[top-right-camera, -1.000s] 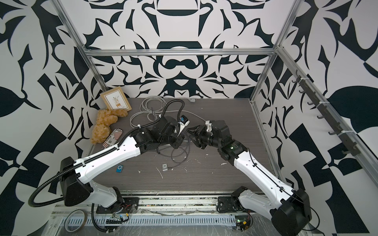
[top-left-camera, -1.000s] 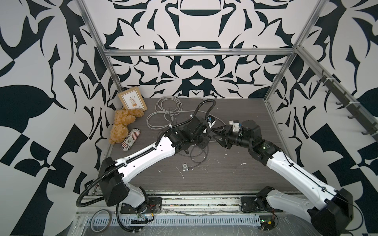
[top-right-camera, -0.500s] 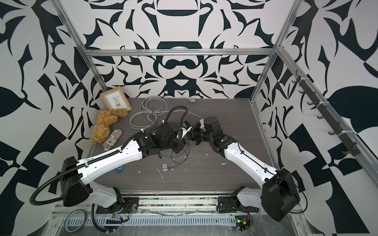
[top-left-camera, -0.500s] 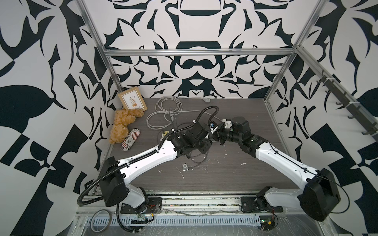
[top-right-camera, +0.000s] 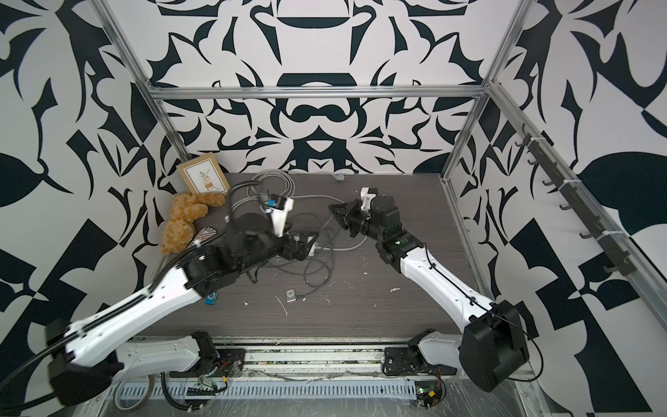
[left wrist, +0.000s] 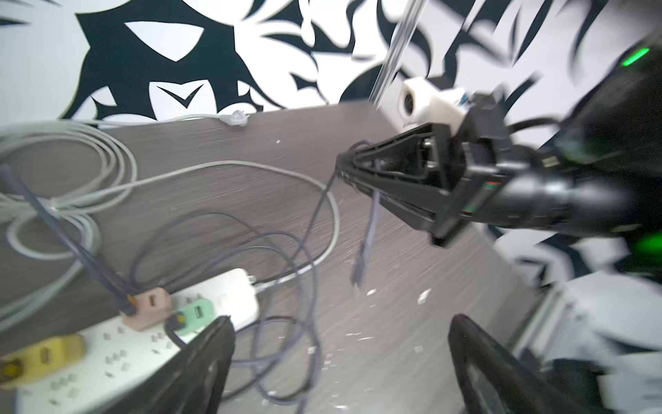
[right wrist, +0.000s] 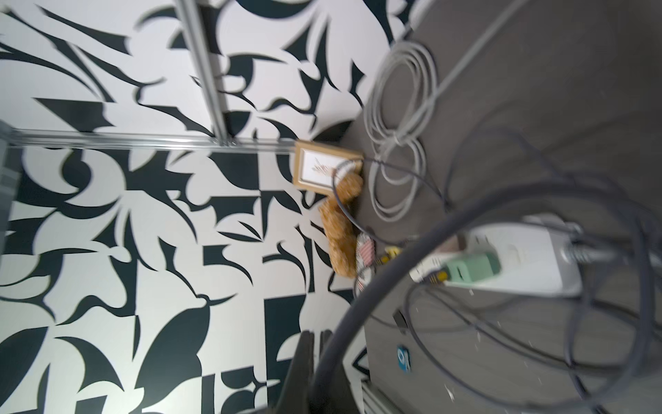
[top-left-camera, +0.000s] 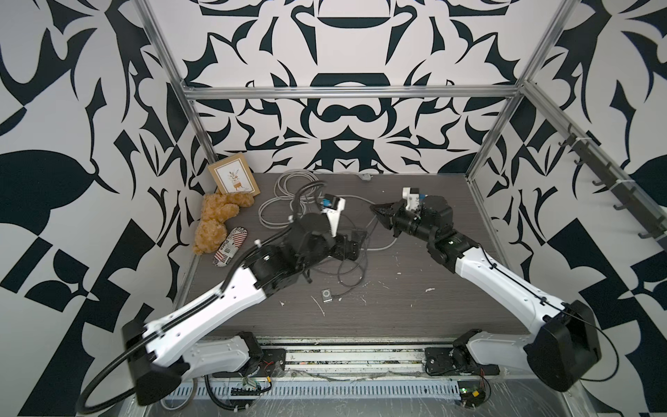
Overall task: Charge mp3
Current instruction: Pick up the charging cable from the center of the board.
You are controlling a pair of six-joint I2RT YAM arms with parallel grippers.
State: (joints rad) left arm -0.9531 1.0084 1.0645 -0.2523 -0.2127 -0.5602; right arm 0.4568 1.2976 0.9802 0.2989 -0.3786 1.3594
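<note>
A small silver mp3 player [top-left-camera: 327, 295] [top-right-camera: 291, 295] lies on the dark table near the front, with a thin cable end at its side. A blue player [top-right-camera: 212, 299] [right wrist: 403, 358] lies beside my left arm. My right gripper [top-left-camera: 375, 208] [top-right-camera: 332, 209] [left wrist: 340, 168] [right wrist: 318, 344] is shut on a dark grey cable [left wrist: 315, 215], whose USB plug [left wrist: 360, 269] hangs free below the jaws. My left gripper [top-left-camera: 355, 243] [top-right-camera: 303, 245] [left wrist: 340, 358] stands open and holds nothing. It hovers by the white power strip [left wrist: 222, 297].
The strip carries pink [left wrist: 152, 304], green [left wrist: 195, 313] and yellow [left wrist: 46, 349] adapters, with dark cables looped around it. A coiled grey cable [top-left-camera: 288, 195], a teddy bear [top-left-camera: 216, 220], a picture frame [top-left-camera: 234, 178] and a patterned pouch [top-left-camera: 231, 247] sit at the back left.
The two grippers met at the middle. My left gripper has since opened and let go of the cable. My right gripper has shut on it and moved toward the back of the table.
</note>
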